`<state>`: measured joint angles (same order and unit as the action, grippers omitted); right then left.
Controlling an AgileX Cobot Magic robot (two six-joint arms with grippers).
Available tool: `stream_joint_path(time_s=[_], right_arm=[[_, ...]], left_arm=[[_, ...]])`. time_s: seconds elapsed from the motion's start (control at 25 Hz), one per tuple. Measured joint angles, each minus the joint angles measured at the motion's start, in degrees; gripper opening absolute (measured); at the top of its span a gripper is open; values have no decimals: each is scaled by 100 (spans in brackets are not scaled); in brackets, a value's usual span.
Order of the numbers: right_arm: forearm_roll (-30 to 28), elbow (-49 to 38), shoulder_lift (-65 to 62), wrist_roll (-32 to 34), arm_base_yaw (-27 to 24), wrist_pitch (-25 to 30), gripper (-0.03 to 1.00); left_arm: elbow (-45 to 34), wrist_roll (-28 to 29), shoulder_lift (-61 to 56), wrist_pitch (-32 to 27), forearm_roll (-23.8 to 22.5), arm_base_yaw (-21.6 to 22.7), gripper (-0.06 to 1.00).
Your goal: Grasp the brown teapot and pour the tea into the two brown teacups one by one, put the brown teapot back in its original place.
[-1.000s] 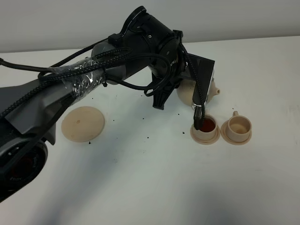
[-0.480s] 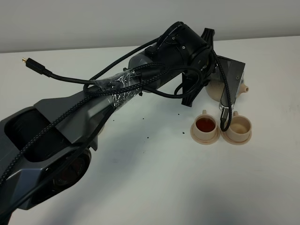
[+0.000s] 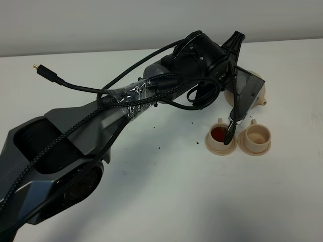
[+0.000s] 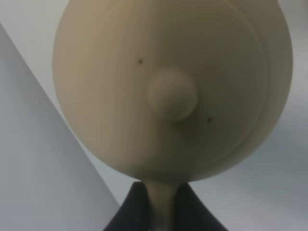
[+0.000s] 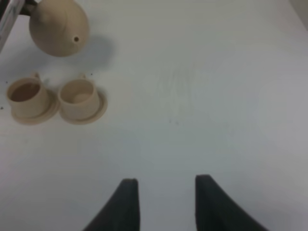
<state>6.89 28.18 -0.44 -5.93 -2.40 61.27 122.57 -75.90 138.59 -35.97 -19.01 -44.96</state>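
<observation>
The brown teapot (image 3: 261, 93) hangs in the air behind the two cups, held by its loop handle in my left gripper (image 3: 246, 88). In the left wrist view the teapot (image 4: 168, 91) fills the frame, and the gripper (image 4: 161, 195) is shut on the handle. The left teacup (image 3: 220, 137) holds red-brown tea. The right teacup (image 3: 255, 137) looks empty. Both stand on saucers. The right wrist view shows the teapot (image 5: 57, 26), the cups (image 5: 26, 96) (image 5: 79, 98), and my open right gripper (image 5: 166, 202) over bare table. The flat dish is hidden behind the left arm.
The left arm (image 3: 151, 93) stretches across the table from the lower left. A black cable loop (image 3: 232, 121) dangles from its wrist over the left cup. Small dark specks (image 3: 159, 148) lie on the white table.
The left arm swung right with the teapot, from above the left cup to behind the right cup. Its body now covers the flat dish. The cups have not moved.
</observation>
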Motion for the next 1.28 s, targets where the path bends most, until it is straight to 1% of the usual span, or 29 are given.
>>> stream_joint_path(time_s=[0.2,0.36,0.6,0.96,1.28], right_arm=[[0,0,0,0,0,0,31],[0,0,0,0,0,0,31],[0,0,0,0,0,0,31],[0,0,0,0,0,0,31],[0,0,0,0,0,0,31]], left_arm=[[0,-509,0,196,-34,-30,15],[0,-902,4,216,-21,-53,15],[0,-1164,39,301,-21,-120,15],[0,-1822,79,385,-22,-126,15],[0,-2081,92,597,-21,-143,15]])
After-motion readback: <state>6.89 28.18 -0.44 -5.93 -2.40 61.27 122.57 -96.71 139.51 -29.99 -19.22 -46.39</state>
